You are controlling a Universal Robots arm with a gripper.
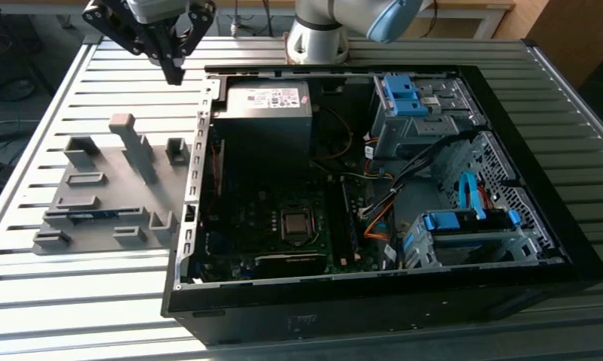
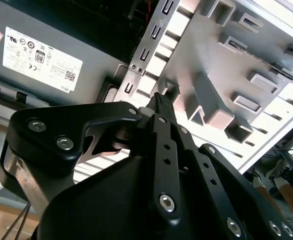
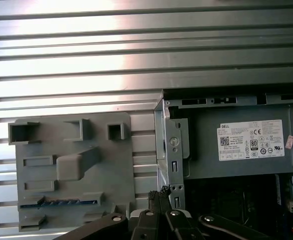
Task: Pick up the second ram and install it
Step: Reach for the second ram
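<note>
The second ram is a thin blue-green stick lying in a slot of the grey holder block on the exterior view's left. The first wrist view shows the ram in the holder as well. My gripper hangs high over the table, beyond the holder and beside the computer case's far left corner. Its black fingers are shut together with nothing between them. The closed fingertips show in both wrist views, well away from the ram.
An open black computer case lies to the right of the holder, with a grey power supply, motherboard, cables and blue drive clips inside. The arm's base stands behind the case on the ribbed metal table.
</note>
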